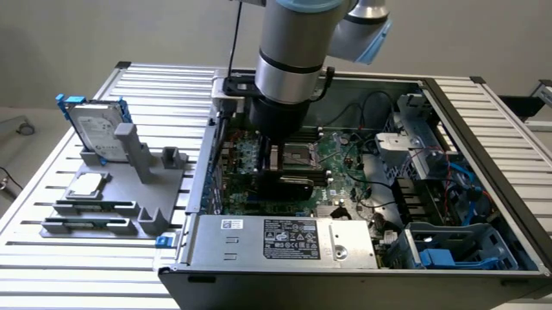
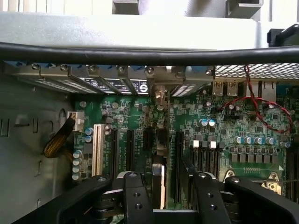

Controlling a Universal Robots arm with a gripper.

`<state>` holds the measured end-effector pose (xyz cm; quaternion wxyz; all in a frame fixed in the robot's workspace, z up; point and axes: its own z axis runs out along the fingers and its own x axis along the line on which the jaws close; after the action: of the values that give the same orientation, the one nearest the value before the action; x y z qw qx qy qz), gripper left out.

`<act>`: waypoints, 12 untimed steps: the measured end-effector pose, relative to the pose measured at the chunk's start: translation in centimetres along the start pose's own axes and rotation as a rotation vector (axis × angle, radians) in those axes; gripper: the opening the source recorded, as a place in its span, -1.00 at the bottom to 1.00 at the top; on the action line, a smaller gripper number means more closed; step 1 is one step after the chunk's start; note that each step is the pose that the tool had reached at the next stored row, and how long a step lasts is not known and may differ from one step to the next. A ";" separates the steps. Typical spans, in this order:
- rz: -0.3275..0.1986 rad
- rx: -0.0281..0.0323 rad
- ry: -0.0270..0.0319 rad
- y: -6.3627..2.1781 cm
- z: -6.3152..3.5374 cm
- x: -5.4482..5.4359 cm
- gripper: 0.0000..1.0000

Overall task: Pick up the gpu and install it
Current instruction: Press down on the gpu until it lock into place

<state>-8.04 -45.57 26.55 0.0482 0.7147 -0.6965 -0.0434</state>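
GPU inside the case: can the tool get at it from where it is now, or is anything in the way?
Probably yes. The tool hangs right above the GPU, its jaws open to either side of the card, which stands edge-on among the motherboard slots. Nothing lies between them.

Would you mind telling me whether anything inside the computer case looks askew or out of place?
Nothing stands out. The gpu stands on edge, parallel to the neighbouring slots, between the fingers of the open gripper, with no visible tilt.
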 end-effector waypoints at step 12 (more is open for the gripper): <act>0.019 0.0001 -0.0082 -0.72 1.01 0.4 -0.15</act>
<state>-7.44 -45.96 25.46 0.0457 0.7080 -0.7033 -0.0459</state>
